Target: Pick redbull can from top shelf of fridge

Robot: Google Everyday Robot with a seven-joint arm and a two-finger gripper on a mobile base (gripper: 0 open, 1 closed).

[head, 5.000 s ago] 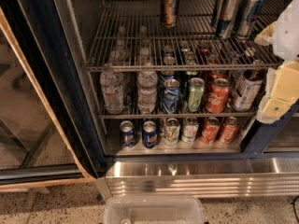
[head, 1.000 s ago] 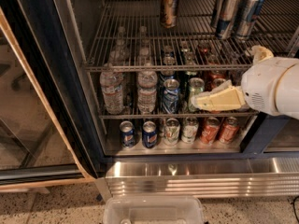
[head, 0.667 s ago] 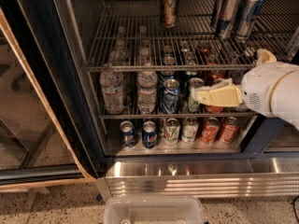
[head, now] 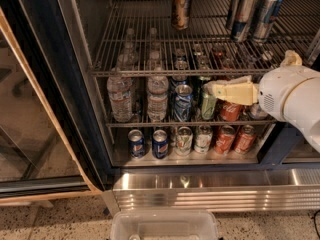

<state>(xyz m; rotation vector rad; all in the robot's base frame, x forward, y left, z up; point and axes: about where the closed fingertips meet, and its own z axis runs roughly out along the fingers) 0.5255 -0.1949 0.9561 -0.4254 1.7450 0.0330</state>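
gripper (head: 210,89) is hovering just below the top shelf (head: 150,73), before a green can (head: 207,109); it is fully open. redbull can (head: 241,14) is standing upright at rear right.

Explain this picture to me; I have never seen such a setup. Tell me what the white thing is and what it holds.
One camera looks into an open display fridge; where it is mounted is not known. The white rounded shape at the right is a robot arm, and the cream wedge at its end is its gripper, in front of the middle rack. It holds no can. The tall redbull cans it is after stand far back on the top shelf, a brown-gold can to their left. Below are water bottles and soda cans. A clear plastic bin sits on the floor.
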